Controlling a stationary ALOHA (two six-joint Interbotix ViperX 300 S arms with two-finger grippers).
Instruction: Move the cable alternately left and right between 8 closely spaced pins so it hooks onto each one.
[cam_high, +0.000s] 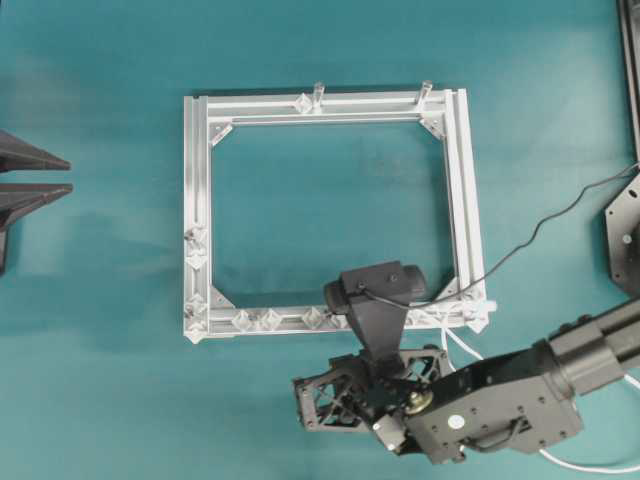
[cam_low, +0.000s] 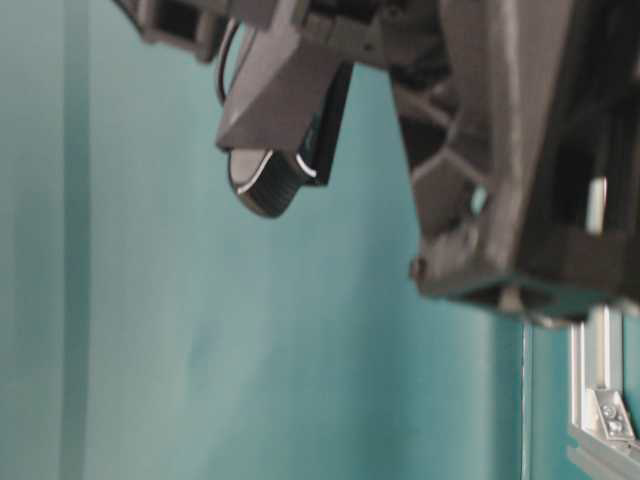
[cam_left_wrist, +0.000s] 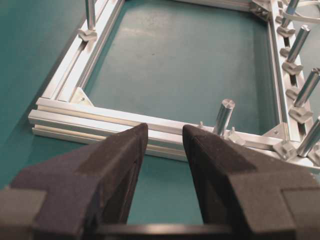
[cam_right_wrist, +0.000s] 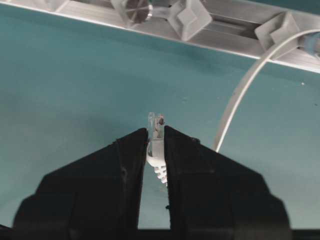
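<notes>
the cable (cam_right_wrist: 245, 85) looks light, thin and limp, so it will likely sag and slide off a stud unless kept taut; the firmest place to hold it is the small ribbed plug (cam_right_wrist: 156, 135) at its free end, and that is where the right tool (cam_right_wrist: 156, 150) is clenched on it, the plug tip poking out just past the pads. from the plug the cord loops back up to the frame rail (cam_right_wrist: 235, 37), passing beside one of the pins (cam_right_wrist: 189, 17) near the rail's corner. in the overhead view the right arm (cam_high: 500, 395) reaches in from the lower right over the teal counter (cam_high: 100, 400), its wrist angled down just outside the frame's near rail. the left tool (cam_left_wrist: 165, 150) hangs released, jaws apart, well clear of the cord.
</notes>
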